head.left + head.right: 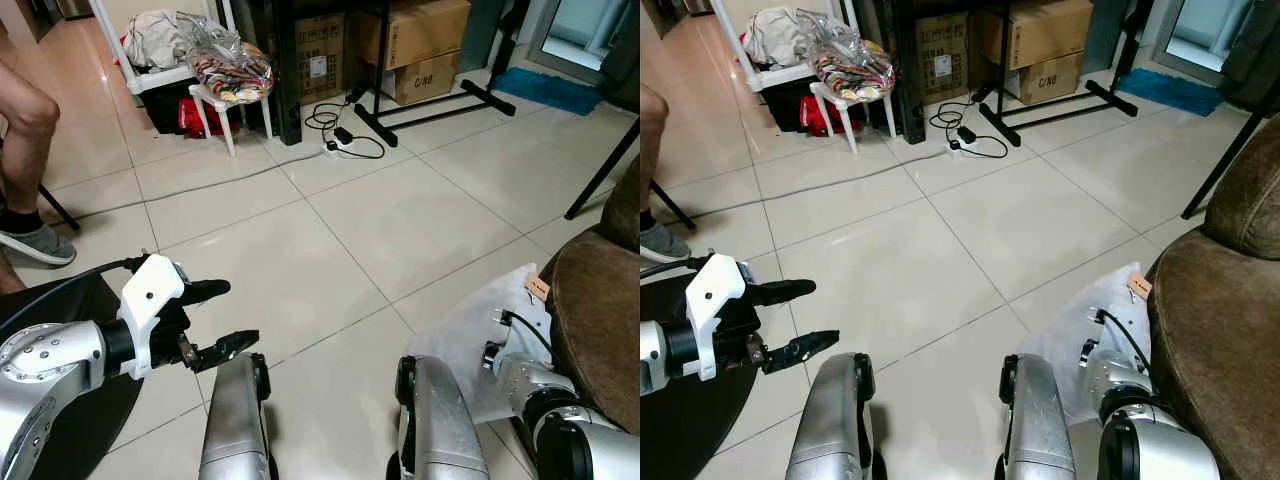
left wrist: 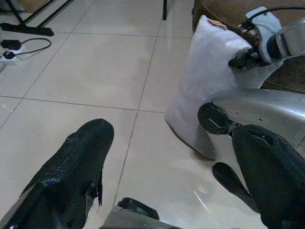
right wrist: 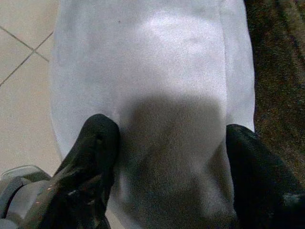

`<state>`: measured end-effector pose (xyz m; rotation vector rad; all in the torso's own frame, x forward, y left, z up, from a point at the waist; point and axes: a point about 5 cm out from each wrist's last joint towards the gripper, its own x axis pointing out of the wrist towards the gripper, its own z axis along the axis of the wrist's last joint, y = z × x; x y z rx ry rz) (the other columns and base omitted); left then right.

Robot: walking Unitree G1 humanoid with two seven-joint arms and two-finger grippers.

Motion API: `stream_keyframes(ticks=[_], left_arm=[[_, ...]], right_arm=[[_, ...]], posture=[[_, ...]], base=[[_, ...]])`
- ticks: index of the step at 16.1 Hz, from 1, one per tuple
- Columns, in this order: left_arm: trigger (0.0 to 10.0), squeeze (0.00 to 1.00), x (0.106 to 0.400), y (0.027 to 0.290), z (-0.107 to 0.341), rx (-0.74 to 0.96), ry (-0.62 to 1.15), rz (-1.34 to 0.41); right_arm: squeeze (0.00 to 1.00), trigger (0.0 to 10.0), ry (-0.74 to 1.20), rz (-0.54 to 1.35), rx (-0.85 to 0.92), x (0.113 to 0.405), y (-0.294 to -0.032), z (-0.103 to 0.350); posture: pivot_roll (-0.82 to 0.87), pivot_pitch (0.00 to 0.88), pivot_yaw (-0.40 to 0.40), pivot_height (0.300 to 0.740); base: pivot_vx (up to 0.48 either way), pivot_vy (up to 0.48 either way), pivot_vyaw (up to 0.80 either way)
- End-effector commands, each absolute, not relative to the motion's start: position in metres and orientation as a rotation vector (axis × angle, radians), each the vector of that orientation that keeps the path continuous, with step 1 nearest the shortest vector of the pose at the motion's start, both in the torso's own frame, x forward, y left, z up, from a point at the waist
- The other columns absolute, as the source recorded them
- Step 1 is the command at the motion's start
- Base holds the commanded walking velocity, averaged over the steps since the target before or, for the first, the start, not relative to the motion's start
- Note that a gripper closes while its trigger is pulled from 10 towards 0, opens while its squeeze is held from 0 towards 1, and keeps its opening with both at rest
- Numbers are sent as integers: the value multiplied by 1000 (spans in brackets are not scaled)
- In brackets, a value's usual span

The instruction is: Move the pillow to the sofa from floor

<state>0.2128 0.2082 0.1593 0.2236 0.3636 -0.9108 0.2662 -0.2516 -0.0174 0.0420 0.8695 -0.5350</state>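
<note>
Fingers of the right gripper, long and black, are spread wide, one on each side of the soft white fabric pillow; they straddle its near face but have not closed on it. That pillow stands on edge on the pale tiled floor, leaning against the front of the brown plush sofa at the robot's right. The left gripper hovers over the floor at the robot's left, its fingers parted and empty, well apart from the pillow. Farther off, a black cable with a power strip lies on the tiles near cardboard boxes, and a person's leg and grey shoe are at the left edge. The step in hand looks like the reach to grasp. Next, the right fingers probably need to pinch the fabric, then lift it onto the seat.
</note>
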Motion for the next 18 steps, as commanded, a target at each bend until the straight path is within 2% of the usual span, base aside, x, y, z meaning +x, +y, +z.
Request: stream_keyframes(ticks=[1, 3, 8, 12, 14, 15, 16, 18], left_arm=[[10000, 0, 212, 214, 159, 230, 385, -910], [10000, 0, 213, 220, 152, 224, 406, -908], [10000, 0, 224, 266, 85, 200, 511, -847], [10000, 0, 221, 278, 46, 213, 542, -821], [10000, 0, 238, 280, 45, 265, 406, -676], [10000, 0, 260, 286, 50, 274, 327, -461], [10000, 0, 273, 291, 55, 283, 306, -320], [10000, 0, 267, 290, 56, 258, 270, -379]], right_arm=[[0, 0, 890, -519, 42, 264, -247, -21], [0, 0, 891, -516, 39, 264, -247, -21], [0, 0, 896, -511, 30, 263, -247, -22], [0, 0, 887, -508, 36, 265, -246, -21], [0, 0, 847, -504, 66, 271, -244, -17], [0, 0, 828, -491, 70, 274, -242, -15], [0, 0, 812, -469, 69, 277, -240, -13], [0, 0, 803, -445, 63, 279, -236, -12]], posture=[[159, 0, 72, 476], [159, 0, 72, 476], [159, 0, 72, 476], [155, 0, 70, 476], [147, 0, 64, 476], [141, 0, 55, 476], [141, 0, 55, 476], [133, 0, 35, 476]], base=[[0, 0, 0], [0, 0, 0], [0, 0, 0], [0, 0, 0], [0, 0, 0], [0, 0, 0], [0, 0, 0], [0, 0, 0]])
